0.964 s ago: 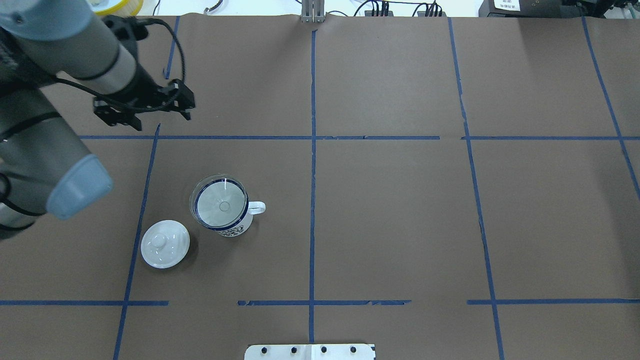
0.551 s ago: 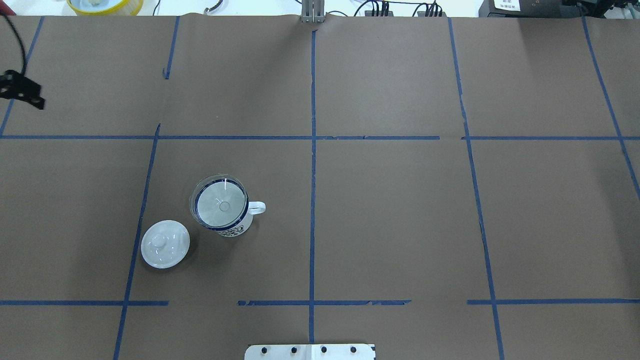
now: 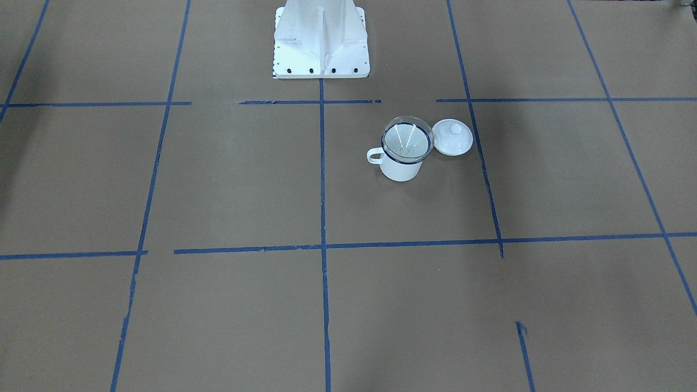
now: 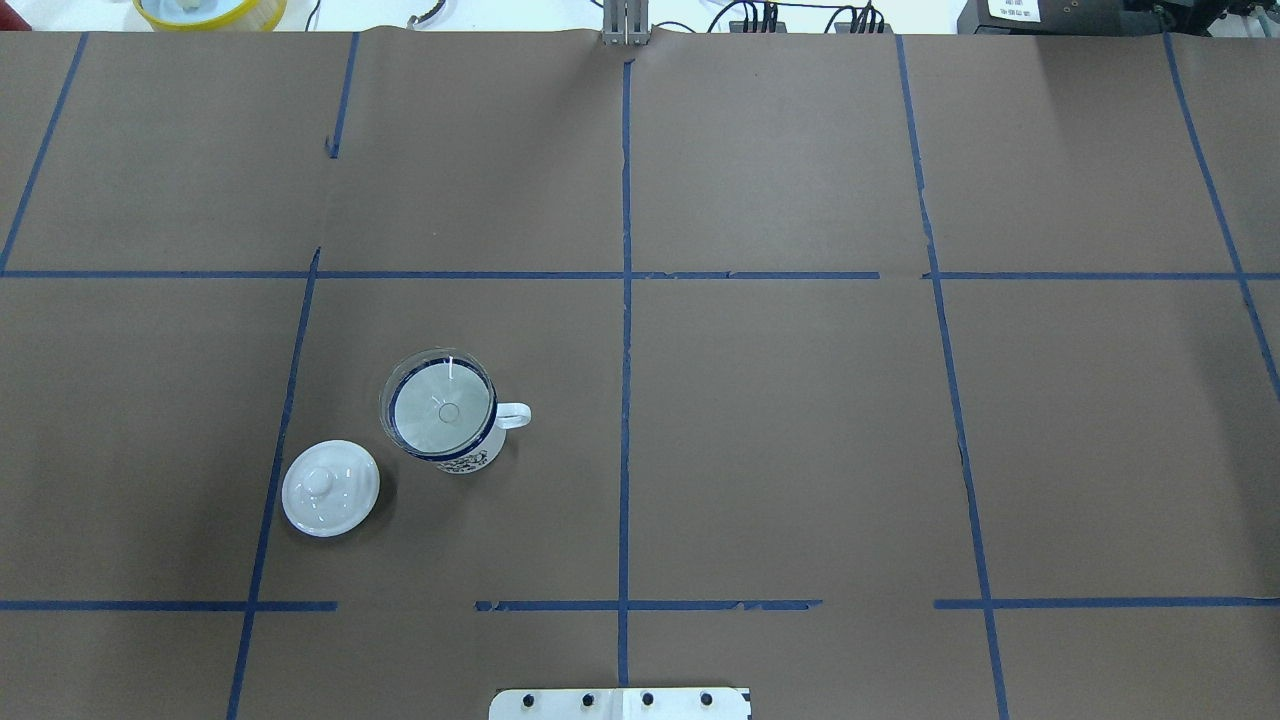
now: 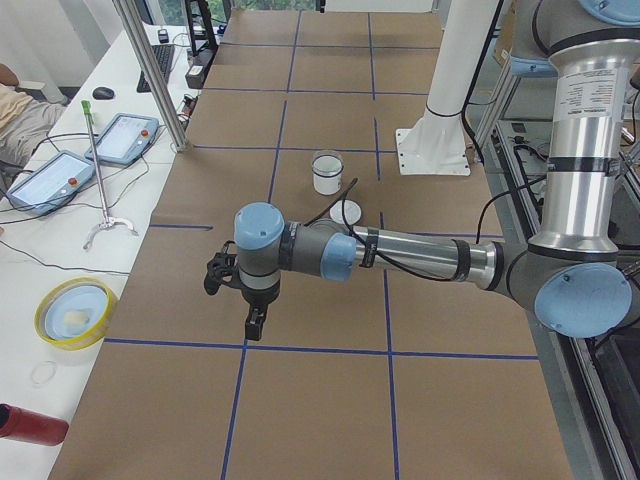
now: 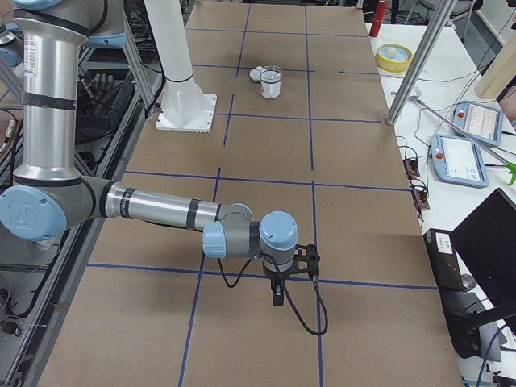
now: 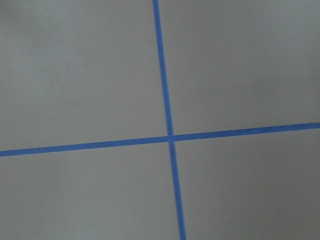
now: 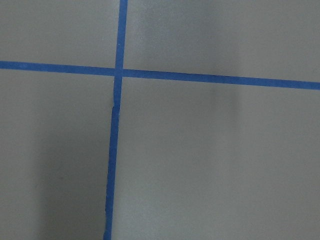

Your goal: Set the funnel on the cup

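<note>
My left gripper [image 5: 254, 325] hangs over the brown table [image 4: 800, 420], fingers down, and I can't tell whether they're parted. It's the same story for my right gripper [image 6: 277, 296] at the other end. Further in, the white lid [image 4: 330, 488] lies flat. Just beside it, the funnel [image 4: 441, 410] sits in the cup [image 4: 466, 458], both upright.

Left hand [image 5: 254, 322] low, pointing down; right hand [image 6: 276, 292] likewise; grip state unclear.

the spout of the funnel [image 4: 441, 404] is hidden inside the cup [image 4: 470, 456]. the left gripper [image 5: 255, 322] and the right gripper [image 6: 277, 295] show only from the table's ends, grip unreadable.
</note>
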Tool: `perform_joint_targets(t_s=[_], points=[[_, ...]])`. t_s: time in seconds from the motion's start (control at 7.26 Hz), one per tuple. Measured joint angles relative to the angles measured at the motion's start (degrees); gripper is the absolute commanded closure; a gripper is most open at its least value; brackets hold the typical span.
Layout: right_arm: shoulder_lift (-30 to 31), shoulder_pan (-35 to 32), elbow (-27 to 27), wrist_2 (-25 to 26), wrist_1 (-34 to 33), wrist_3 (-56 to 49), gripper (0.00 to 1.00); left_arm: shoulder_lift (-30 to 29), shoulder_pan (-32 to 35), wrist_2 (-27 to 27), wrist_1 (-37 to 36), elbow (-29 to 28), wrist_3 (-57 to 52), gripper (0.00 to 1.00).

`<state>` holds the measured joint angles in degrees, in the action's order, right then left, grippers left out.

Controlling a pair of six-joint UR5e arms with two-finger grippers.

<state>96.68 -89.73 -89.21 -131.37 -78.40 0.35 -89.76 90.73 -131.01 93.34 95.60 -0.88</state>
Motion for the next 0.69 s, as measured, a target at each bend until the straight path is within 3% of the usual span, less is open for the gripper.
perform_joint_targets(t_s=[0.28,0.69], points=[[0.00,0.00,0.00,0.03,0.00,0.00,0.00,0.94,1.08,-4.49,-0.21,-0.21,-1.30,0.00],[0.00,0.00,0.00,0.01,0.00,0.00,0.00,2.67,1.18,-5.16,-0.25,-0.18,-1.54,0.00]])
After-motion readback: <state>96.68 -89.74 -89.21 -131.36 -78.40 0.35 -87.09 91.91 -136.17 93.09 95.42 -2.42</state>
